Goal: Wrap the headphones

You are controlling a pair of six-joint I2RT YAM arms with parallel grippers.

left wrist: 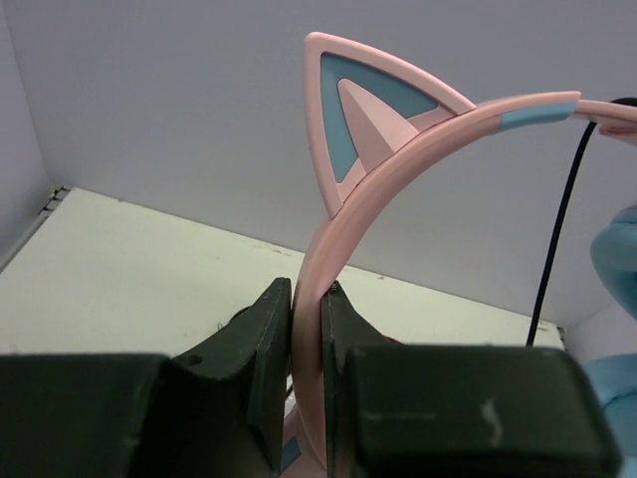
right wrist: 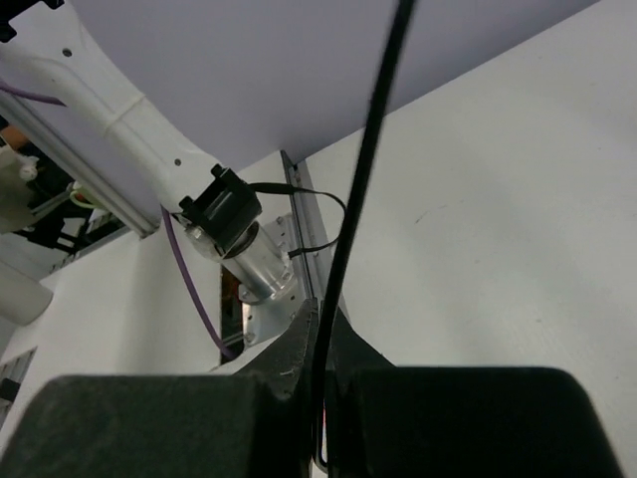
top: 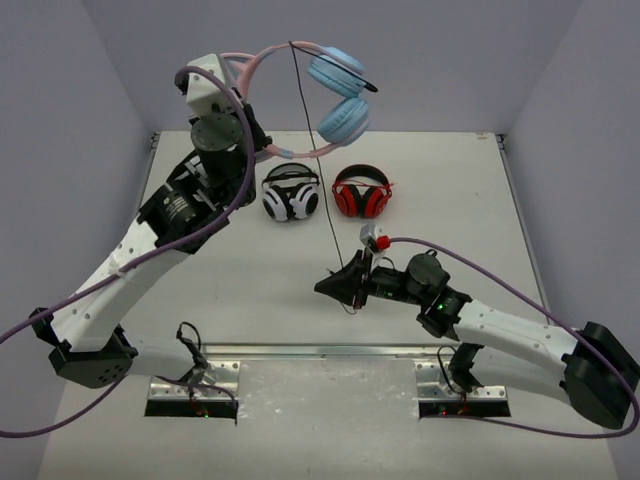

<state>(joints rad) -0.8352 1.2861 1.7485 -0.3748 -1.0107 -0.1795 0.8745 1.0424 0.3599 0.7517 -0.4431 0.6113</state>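
The headphones (top: 336, 72) are held aloft over the bench (top: 450, 200) by the pink headband (left wrist: 398, 159) (1 cat ear (left wrist: 363, 110) is seen upright). The 2 light blue ear cups (top: 343, 118) hang close together, and the thin black cable (top: 322, 190) is stretched taut downward.

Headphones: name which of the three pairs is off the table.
The pink cat-ear headphones, held up by the left gripper; the white-and-black headphones and the red-and-black headphones lie on the table.

Right gripper (right wrist: 320, 321) pinching cable (right wrist: 369, 159) — straight, white table (right wrist: 498, 249)
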